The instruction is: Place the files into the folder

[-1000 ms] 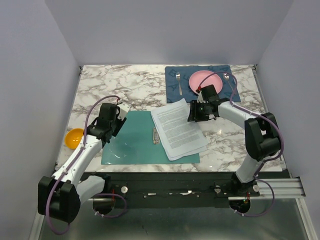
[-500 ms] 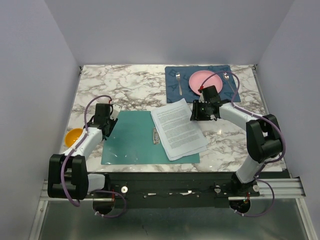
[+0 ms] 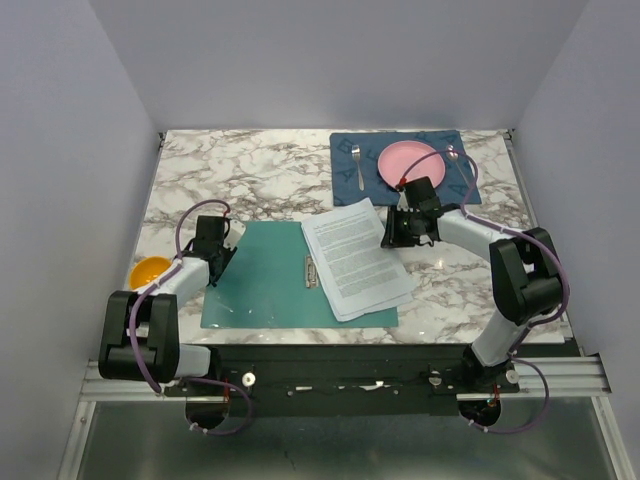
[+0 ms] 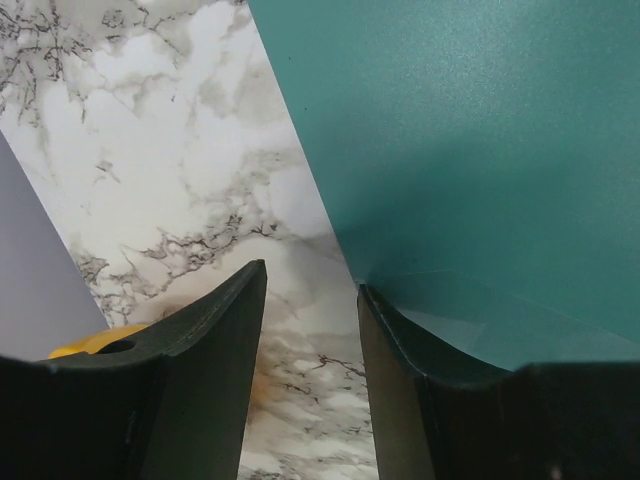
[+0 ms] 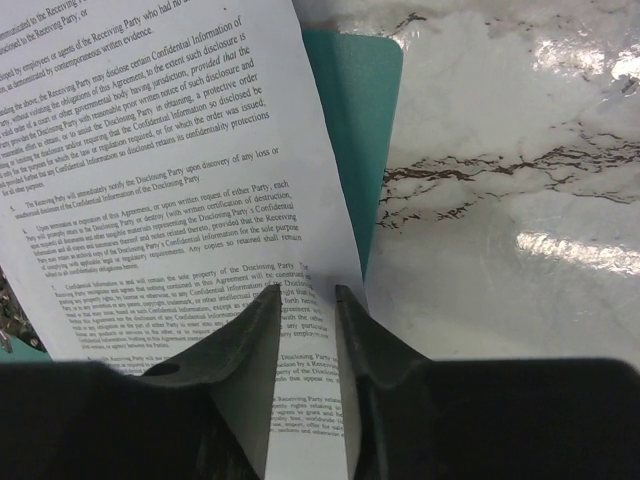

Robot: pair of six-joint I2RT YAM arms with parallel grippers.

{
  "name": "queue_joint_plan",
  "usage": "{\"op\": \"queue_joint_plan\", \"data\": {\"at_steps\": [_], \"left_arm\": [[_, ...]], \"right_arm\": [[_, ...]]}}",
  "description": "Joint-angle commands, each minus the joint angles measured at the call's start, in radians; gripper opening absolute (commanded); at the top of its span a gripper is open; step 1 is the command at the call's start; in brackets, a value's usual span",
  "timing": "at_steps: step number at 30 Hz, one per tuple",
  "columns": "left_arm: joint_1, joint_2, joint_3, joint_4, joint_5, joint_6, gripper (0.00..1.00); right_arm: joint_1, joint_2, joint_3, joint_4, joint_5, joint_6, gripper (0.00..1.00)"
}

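Teal folder (image 3: pixel 262 280) lies open on marble (image 3: pixel 270 180), files (image 3: pixel 355 258) askew on its right half; left gripper (image 4: pixel 312 278), jaws apart, at its left edge; right gripper (image 5: pixel 308 292), jaws narrowed over files' edge, clamping unclear.

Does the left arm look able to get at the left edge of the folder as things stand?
Likely yes: the left claw hangs open right at the folder's left edge, and nothing lies over that edge.

Fork (image 3: pixel 358 166), pink plate (image 3: pixel 396 160) and spoon (image 3: pixel 455 155) rest on a blue placemat (image 3: pixel 440 140); orange bowl (image 3: pixel 146 270) sits left.
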Motion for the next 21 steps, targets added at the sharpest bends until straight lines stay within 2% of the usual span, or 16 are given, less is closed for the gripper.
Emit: {"op": "queue_joint_plan", "data": {"at_steps": [1, 3, 9, 21], "left_arm": [[0.005, 0.041, -0.024, 0.045, -0.017, 0.025, 0.55], [0.003, 0.05, -0.024, 0.046, -0.007, 0.026, 0.54], [-0.006, 0.061, -0.023, 0.033, 0.023, 0.016, 0.53], [-0.02, 0.044, -0.024, 0.015, 0.04, -0.007, 0.52]], "right_arm": [[-0.004, -0.012, -0.02, 0.019, 0.023, 0.002, 0.42], [-0.005, -0.044, -0.018, 0.017, 0.061, -0.009, 0.5], [-0.008, -0.04, 0.002, 0.007, 0.08, -0.015, 0.51], [-0.008, -0.024, -0.047, 0.053, -0.002, 0.018, 0.33]]}}
